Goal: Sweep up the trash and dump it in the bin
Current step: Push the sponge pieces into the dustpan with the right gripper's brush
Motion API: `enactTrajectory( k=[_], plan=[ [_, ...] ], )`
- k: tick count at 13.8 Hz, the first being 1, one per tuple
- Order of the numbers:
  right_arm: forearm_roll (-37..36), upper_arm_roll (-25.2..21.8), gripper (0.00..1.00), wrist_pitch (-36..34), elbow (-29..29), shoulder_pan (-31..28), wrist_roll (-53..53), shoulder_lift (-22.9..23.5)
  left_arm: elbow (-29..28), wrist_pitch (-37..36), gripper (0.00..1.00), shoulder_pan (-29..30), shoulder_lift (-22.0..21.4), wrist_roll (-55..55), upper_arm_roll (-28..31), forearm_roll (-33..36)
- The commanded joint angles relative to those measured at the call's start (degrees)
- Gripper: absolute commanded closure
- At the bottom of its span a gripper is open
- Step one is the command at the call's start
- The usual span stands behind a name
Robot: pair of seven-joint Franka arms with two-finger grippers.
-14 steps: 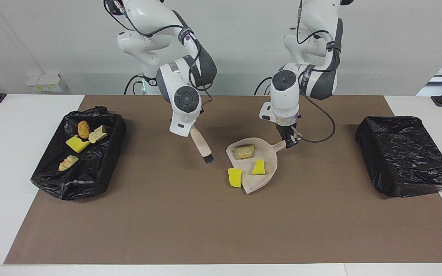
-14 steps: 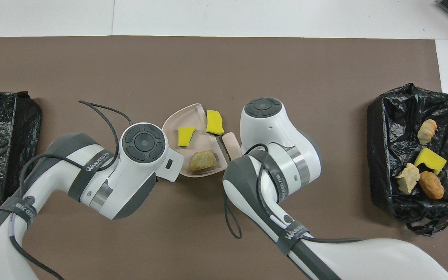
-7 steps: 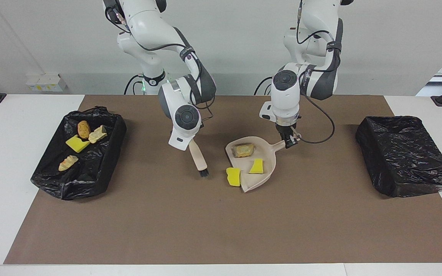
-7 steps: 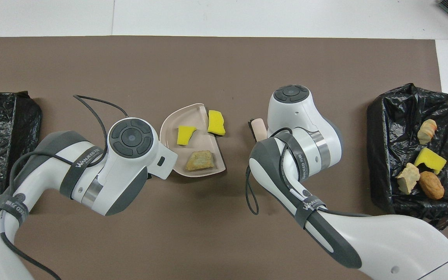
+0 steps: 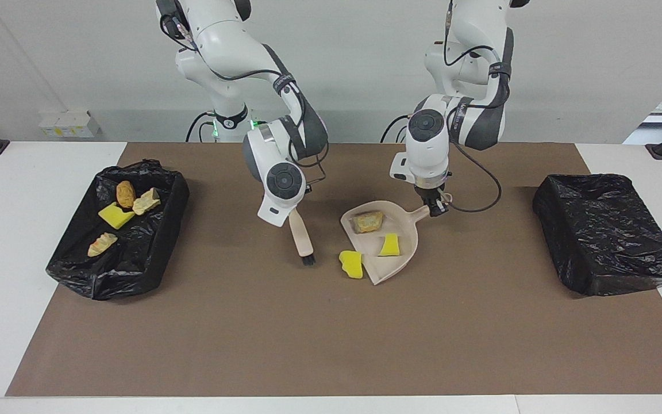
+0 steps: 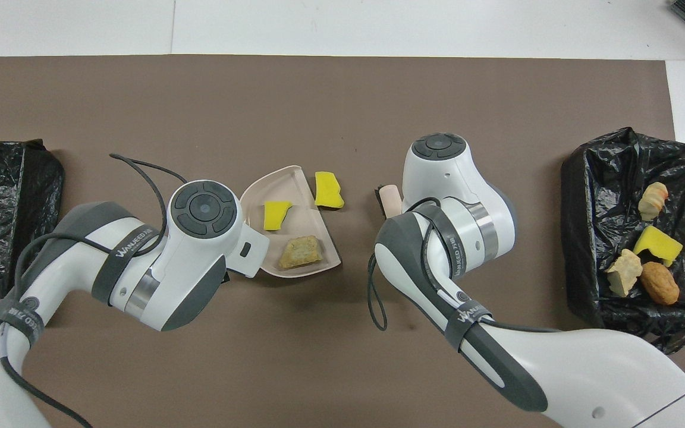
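Centre frame: my left gripper (image 5: 435, 210) is clamping the dustpan (image 5: 405, 253) handle, my right gripper (image 5: 292, 214) is gripping the brush (image 5: 302, 237); the stray yellow sponge chunk (image 5: 352, 264) looks light and soft, likely needing sweeping, not pinching.

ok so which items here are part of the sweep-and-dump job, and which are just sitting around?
In the job:
- brush, in right gripper
- dustpan, held by left gripper
- yellow chunk on the mat
- yellow piece and tan lump in the pan
- bin with trash

Lying about:
- second bin
- wall socket

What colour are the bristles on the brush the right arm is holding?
Black bristles on a beige-handled brush, clearest in the facing view.
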Motion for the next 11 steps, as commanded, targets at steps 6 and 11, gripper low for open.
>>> enactTrajectory(
  k=[6, 11],
  plan=[
    [1.0, 0.3, 1.00, 0.2, -0.7, -0.5, 1.0, -0.8, 0.9, -0.1, 1.00, 0.3, 0.0, -6.4, -0.2, -0.7],
    [2.6, 0.3, 1.00, -3.5, 4.0, -1.6, 1.7, 1.0, 6.3, -2.5, 1.00, 1.0, 3.4, -6.5, -0.1, -3.9]
  ],
)
